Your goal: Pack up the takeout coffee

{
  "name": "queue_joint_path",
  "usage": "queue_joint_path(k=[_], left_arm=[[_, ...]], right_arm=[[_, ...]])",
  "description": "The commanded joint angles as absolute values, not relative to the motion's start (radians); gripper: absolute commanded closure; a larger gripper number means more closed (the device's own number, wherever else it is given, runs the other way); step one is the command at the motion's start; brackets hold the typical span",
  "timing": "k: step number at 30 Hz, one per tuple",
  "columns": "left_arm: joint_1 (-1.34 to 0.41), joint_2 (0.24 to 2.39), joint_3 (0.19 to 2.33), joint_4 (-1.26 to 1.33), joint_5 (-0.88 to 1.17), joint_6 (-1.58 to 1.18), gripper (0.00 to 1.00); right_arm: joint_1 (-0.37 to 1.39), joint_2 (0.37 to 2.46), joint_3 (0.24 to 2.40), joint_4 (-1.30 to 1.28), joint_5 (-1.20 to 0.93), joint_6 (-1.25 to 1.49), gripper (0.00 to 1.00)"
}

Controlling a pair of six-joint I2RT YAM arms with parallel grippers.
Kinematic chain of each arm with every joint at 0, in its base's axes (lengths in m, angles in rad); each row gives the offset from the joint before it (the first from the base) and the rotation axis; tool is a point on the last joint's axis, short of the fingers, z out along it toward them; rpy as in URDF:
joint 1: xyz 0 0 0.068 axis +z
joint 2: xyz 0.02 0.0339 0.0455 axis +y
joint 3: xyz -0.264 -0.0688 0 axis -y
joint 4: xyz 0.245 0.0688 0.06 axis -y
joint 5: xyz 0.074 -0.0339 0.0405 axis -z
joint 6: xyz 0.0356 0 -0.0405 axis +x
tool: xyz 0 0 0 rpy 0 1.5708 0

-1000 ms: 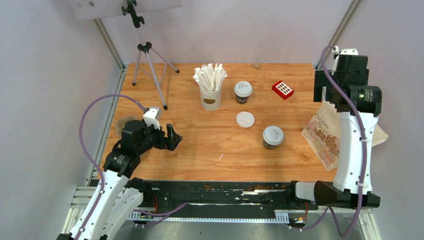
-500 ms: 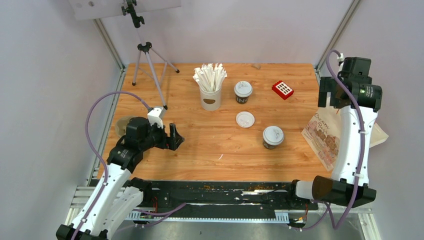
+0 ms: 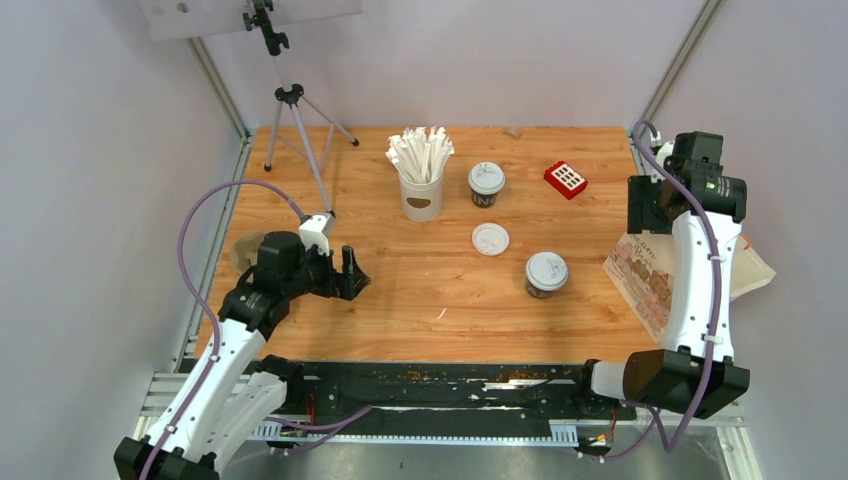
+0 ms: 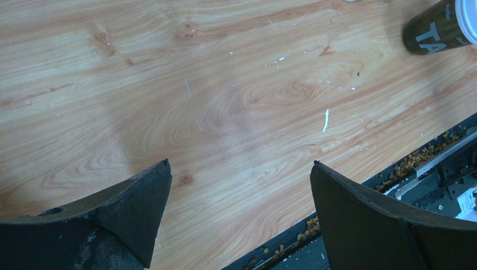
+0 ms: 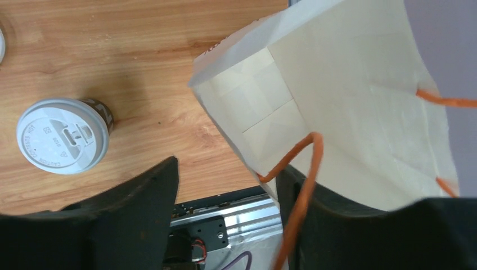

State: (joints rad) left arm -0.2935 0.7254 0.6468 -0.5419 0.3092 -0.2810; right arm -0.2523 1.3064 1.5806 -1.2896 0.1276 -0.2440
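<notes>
Top external view: shows both coffee cups upright and lidded on the table (image 3: 420, 310), far cup (image 3: 487, 184) just beside the stick cup (image 3: 422, 195), near cup (image 3: 546, 273) mid-table, well apart from both sets of jaws. Judged as bag preparation; nothing packed yet.

Left wrist view: finds left jaws wide apart over bare wood, one cup at the upper right corner, well clear.

Right wrist view: finds right jaws apart, orange handle (image 5: 318, 138) of the paper bag (image 5: 337, 95) at the gap's edge, near cup left of the gap. Calls next for closing on that handle.

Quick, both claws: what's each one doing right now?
Left claw: open, empty.
Right claw: open, at the orange handle of the paper bag, not gripping it.
</notes>
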Motion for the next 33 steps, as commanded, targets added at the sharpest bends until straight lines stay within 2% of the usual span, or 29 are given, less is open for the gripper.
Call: queue_joint_path(k=[1,4,6,11,17,25,29,33], left_arm=[[-0.291,0.724,0.669,-0.532,0.315,-0.258,0.0],[-0.291,0.724,0.669,-0.531,0.316,-0.258,0.0],[-0.291,0.722,0.669,-0.53,0.316,-0.258,0.0],[-0.291,0.706,0.665,-0.522,0.321,-0.258,0.0],[-0.291,0.675,0.66,-0.518,0.31,-0.261,0.0],[-0.291,0.649,0.657,-0.513,0.284,-0.269,0.0],[-0.291,0.633,0.651,-0.508,0.263,-0.286,0.0],[-0.291,0.631,0.674,-0.553,0.182,-0.337,0.0]], right_arm=[[-0.259,1.249,1.593,-1.247,0.101,-0.27,0.44],[-0.259,1.253,1.589,-1.25,0.1,-0.276,0.6],[-0.259,1.253,1.595,-1.252,0.124,-0.28,0.77],[-0.257,1.267,1.672,-1.264,0.189,-0.291,1.0],[-0.253,1.294,1.829,-1.29,0.218,-0.281,1.0],[-0.192,1.352,2.147,-1.314,0.234,-0.272,1.0],[-0.08,1.389,2.284,-1.31,0.265,-0.278,1.0],[0.13,1.389,2.329,-1.25,0.33,-0.32,1.0]])
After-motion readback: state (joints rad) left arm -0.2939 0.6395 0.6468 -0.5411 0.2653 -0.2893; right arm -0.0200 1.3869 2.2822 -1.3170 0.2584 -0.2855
